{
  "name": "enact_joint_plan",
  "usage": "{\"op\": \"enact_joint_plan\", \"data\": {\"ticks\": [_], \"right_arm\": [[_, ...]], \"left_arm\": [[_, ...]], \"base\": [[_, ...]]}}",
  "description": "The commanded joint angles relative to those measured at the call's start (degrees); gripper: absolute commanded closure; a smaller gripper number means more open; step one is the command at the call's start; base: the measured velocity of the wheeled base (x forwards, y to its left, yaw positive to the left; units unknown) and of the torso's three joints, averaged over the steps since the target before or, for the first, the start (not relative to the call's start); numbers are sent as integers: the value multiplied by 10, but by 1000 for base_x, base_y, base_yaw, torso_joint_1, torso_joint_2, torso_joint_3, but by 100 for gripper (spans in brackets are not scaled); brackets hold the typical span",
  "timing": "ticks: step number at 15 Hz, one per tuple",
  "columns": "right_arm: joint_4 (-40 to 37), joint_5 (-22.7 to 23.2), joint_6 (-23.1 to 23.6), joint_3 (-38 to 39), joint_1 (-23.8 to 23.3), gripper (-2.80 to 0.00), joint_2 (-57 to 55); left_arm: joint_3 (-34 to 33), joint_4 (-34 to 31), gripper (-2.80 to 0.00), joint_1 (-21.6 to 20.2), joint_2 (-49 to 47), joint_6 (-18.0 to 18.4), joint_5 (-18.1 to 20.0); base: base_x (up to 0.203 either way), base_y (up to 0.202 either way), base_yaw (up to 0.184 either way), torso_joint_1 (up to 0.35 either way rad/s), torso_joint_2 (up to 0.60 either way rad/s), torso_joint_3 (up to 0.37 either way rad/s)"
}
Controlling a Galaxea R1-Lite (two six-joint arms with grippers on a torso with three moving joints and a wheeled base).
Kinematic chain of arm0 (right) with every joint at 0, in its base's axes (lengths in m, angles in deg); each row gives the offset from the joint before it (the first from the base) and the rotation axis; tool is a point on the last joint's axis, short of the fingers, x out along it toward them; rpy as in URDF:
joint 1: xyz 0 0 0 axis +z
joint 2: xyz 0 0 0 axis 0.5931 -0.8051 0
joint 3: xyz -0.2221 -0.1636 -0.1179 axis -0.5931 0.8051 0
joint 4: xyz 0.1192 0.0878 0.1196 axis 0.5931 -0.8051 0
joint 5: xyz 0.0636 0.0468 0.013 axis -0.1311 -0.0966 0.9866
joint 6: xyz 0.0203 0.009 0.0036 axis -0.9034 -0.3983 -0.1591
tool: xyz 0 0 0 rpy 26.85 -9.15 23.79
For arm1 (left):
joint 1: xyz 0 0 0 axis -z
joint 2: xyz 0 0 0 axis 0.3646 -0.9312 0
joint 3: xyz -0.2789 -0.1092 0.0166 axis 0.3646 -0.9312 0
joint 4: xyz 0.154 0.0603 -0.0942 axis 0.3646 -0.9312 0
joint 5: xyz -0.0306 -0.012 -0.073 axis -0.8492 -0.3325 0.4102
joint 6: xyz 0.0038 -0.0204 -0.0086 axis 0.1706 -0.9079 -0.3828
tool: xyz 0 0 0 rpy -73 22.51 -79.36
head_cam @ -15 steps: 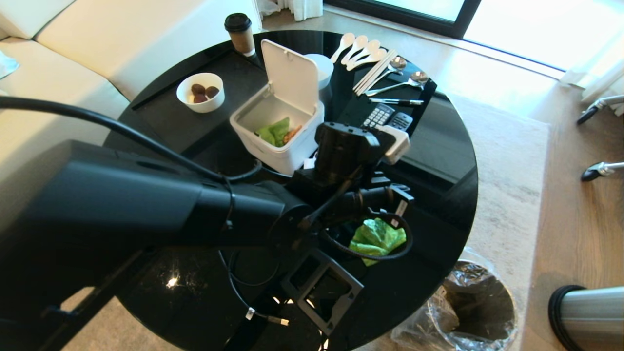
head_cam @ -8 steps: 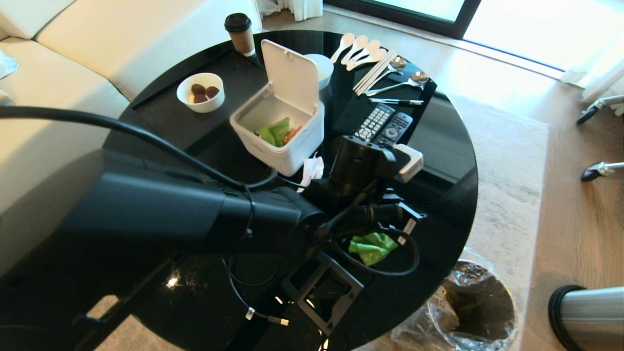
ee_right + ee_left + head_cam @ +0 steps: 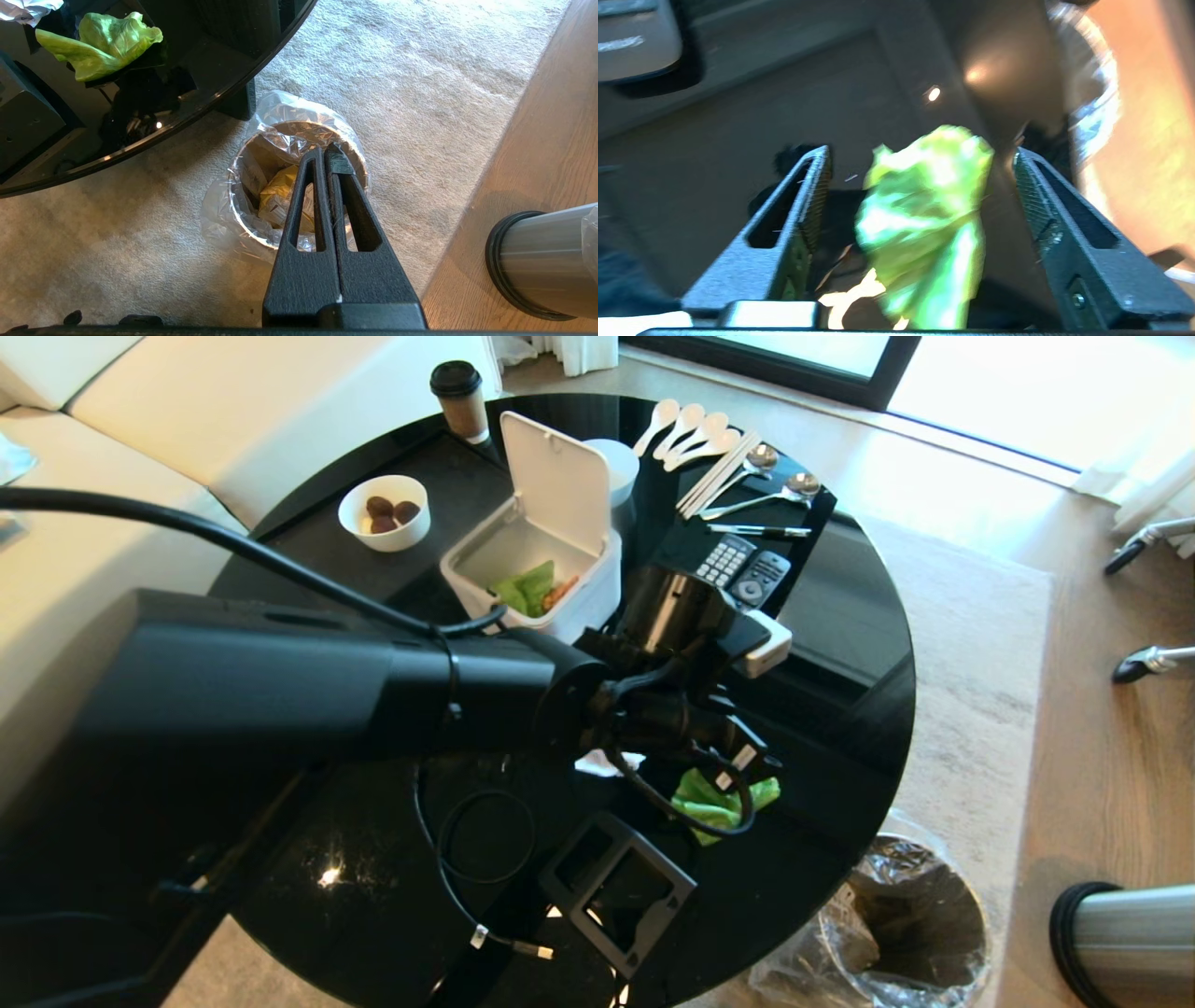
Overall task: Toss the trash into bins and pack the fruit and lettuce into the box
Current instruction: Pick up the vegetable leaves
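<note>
A: The round black surface (image 3: 840,644) stood beside a pale sofa (image 3: 112,476), carpet around it. At far left sat a white bowl (image 3: 384,513), then the white box (image 3: 532,583), lid up, one lettuce leaf (image 3: 526,588) and something orange already inside.

B: And the left end effector (image 3: 920,186)?

A: It hovered over the second lettuce leaf (image 3: 924,224), which lay on the near part of the surface, right of a crumpled tissue (image 3: 597,765) and just beyond the black tray (image 3: 616,887). Its fingers (image 3: 803,200) stood wide apart on either side of the leaf, gripping nothing.

B: How should the pick-up go?

A: I'd judge the leaf thin and floppy, so come straight down, pinch the bunched middle, not the ruffled edge, and lift clear before swinging toward the box.

B: The right side?

A: The right end effector (image 3: 325,156) hung closed and empty off the surface's near right edge, above a lined bin (image 3: 289,186) with the gold wrapper (image 3: 280,196) in it.
</note>
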Motion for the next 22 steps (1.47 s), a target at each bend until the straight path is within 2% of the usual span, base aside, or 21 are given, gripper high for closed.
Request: {"op": "enact_joint_plan", "data": {"ticks": [1, 3, 5, 8, 11, 22], "right_arm": [[0, 0, 0, 0, 0, 0, -1], [0, 0, 0, 0, 0, 0, -1], [0, 0, 0, 0, 0, 0, -1], [-1, 0, 0, 0, 0, 0, -1], [0, 0, 0, 0, 0, 0, -1], [0, 0, 0, 0, 0, 0, -1]], "left_arm": [[18, -25, -280, -8, -11, 8, 0], [18, -31, -280, -8, -19, 11, 0], [18, -35, -280, -7, -25, 39, 0], [24, -64, -280, -1, -32, 42, -2], [34, -64, -280, 0, -47, 75, -4], [31, -66, -280, 2, -68, 89, -6]], "base": [[0, 0, 0, 0, 0, 0], [0, 0, 0, 0, 0, 0], [0, 0, 0, 0, 0, 0], [0, 0, 0, 0, 0, 0], [0, 0, 0, 0, 0, 0], [0, 0, 0, 0, 0, 0]]}}
